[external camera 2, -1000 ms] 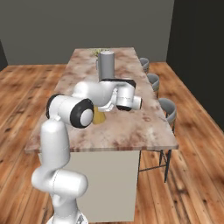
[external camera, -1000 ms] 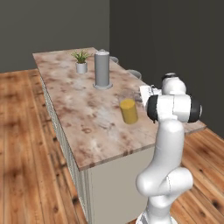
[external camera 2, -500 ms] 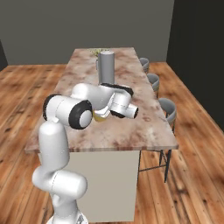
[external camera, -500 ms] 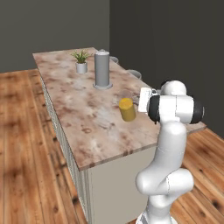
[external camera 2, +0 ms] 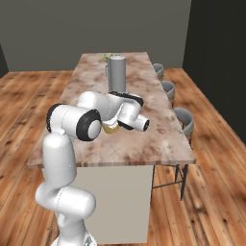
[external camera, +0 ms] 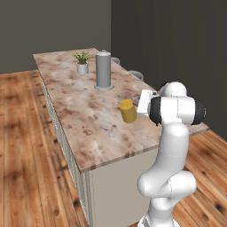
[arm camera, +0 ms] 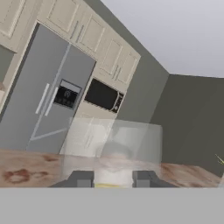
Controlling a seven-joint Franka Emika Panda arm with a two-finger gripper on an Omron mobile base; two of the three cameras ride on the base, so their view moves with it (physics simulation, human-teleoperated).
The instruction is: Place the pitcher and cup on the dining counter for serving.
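I have the gripper (arm camera: 109,180) partly closed, its two fingers (arm camera: 81,178) either side of the yellow cup, whose top shows between them; the pitcher (arm camera: 113,146) rises clear and pale beyond it, not held. In the left base view the pitcher (external camera: 125,97) stands on the counter (external camera: 88,128) toward its near right, just behind the yellow cup (external camera: 128,110) and close to it; whether they touch I cannot tell. I judge the pitcher stiff, smooth and likely slippery, heavy if full, and breakable, so a hold low and square across the body suits it. The cup looks light and easily knocked. The marbled top is flat and hard. Farther along stand a grey cylinder (external camera: 103,71) and a potted plant (external camera: 82,62). Stools (external camera 2: 183,121) line the right side, over wood floor.
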